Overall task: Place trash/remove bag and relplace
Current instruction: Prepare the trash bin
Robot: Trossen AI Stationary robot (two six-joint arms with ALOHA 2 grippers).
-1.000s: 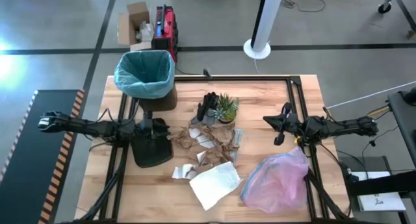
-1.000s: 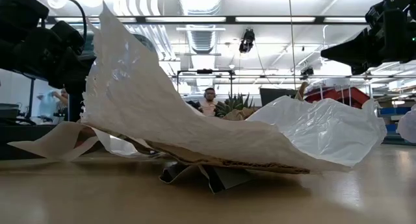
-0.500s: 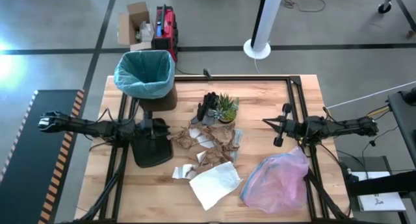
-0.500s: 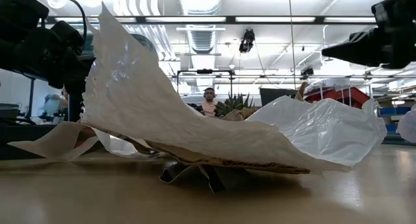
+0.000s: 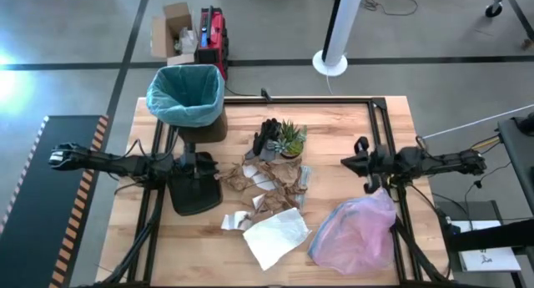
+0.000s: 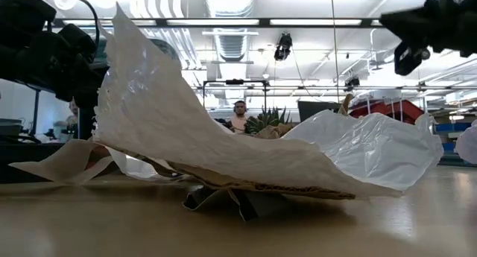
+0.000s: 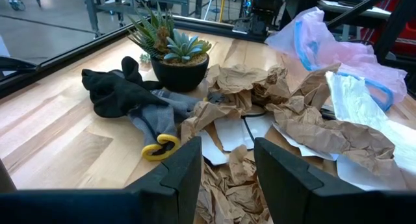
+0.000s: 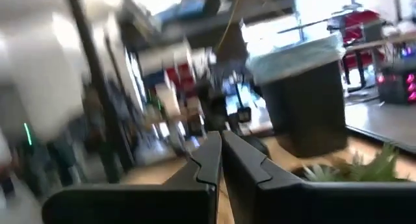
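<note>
- My right fingers [image 5: 360, 164] are clenched on nothing and hover over the right half of the desk [image 5: 342, 125], high up and behind the pink bag [image 5: 355, 234] at the front right corner.
- To pick up the trash [image 5: 271, 186] well, I judge I must spread them first, then come down on one crumpled brown piece mid-desk.
- My left fingers [image 7: 224, 178] hang partly apart and empty near the left edge, facing the pile.
- The potted plant [image 5: 290, 138] and black glove [image 5: 266, 138] crowd the pile's far side; the right side looks freer.
- The blue-lined bin [image 5: 185, 94] stands at the far left corner.
</note>
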